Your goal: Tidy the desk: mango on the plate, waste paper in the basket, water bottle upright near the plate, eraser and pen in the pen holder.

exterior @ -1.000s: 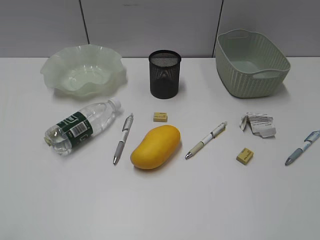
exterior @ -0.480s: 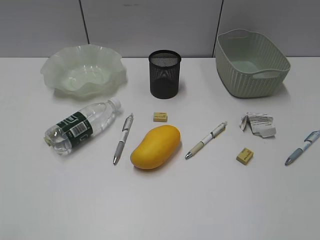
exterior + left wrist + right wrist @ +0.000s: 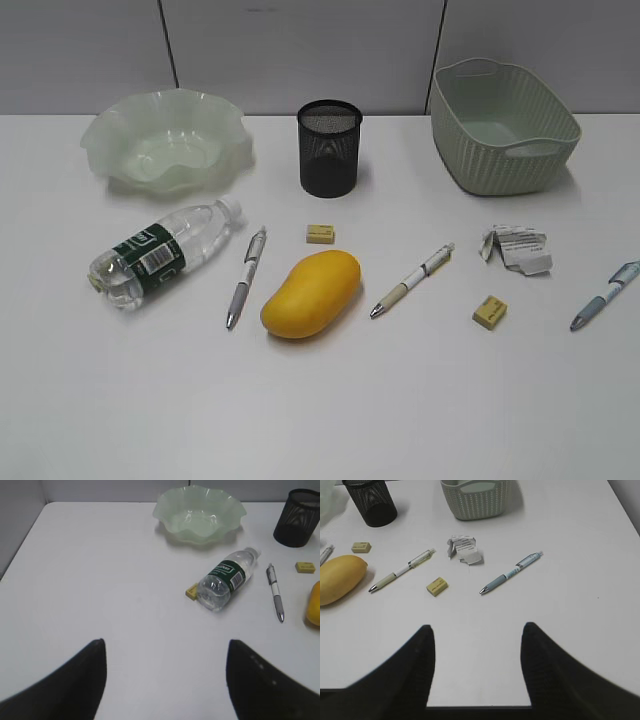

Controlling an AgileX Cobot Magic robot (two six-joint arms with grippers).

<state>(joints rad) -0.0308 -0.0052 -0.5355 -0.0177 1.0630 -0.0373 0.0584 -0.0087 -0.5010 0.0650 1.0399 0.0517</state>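
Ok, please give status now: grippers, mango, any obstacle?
Left gripper open, empty. Right gripper open, empty. Mango on desk, not on plate. Pens flank it, nothing on top.

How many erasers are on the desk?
3: one eraser between pen holder and mango, one below the waste paper, one against the water bottle's base.

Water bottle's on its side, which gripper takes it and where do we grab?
Probably the label band of the water bottle, from above, jaws across its width. It lies flat with the cap toward the plate, and the label is the widest straight section; the neck tapers. The left gripper is open and empty on that side. A small yellow eraser sits against the base, so stay clear of that end.
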